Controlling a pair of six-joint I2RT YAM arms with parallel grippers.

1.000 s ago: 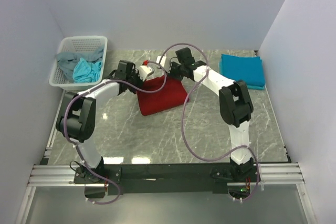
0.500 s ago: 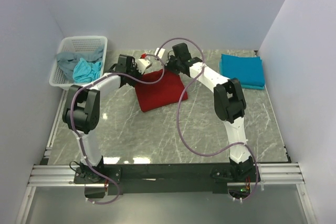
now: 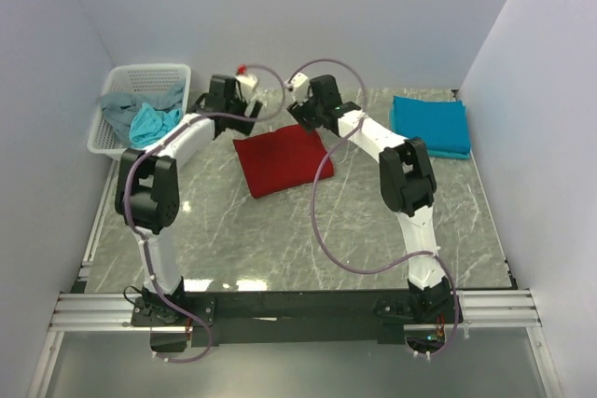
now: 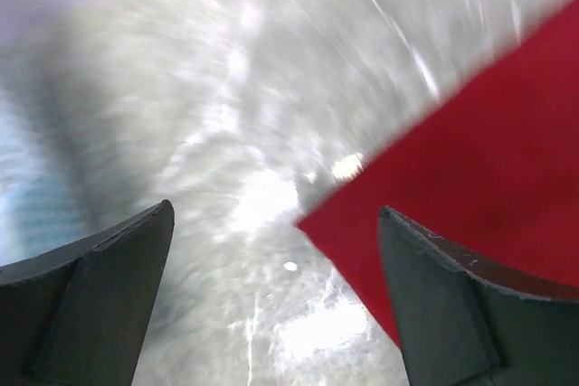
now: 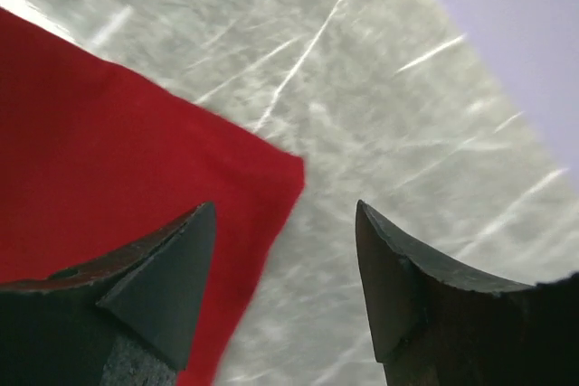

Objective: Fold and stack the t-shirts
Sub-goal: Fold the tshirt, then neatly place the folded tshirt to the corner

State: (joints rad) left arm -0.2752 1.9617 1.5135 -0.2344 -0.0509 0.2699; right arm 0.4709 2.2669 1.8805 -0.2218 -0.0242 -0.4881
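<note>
Top view, with wrist insets. The folded red shirt (image 3: pixel 280 160) lies flat at the middle of the table (image 3: pixel 280 240). I hold both arms over its far edge, the left gripper (image 4: pixel 276 208) at 11 o'clock of it and the right gripper (image 5: pixel 285 205) at 1 o'clock. Each wrist inset shows a far corner of the shirt lying under jaws that stand wide apart, with no cloth between them. I judge the fold on this shirt finished: the corners lie free so that the cloth keeps its square shape. The teal shirt (image 3: pixel 429 126), folded, sits at 2 o'clock and is probably the base of the stack, so the red one goes there next. The basket (image 3: pixel 149 67) at 10 o'clock holds a grey shirt (image 3: pixel 117 109) and a turquoise shirt (image 3: pixel 154 125), both crumpled and not yet folded.
</note>
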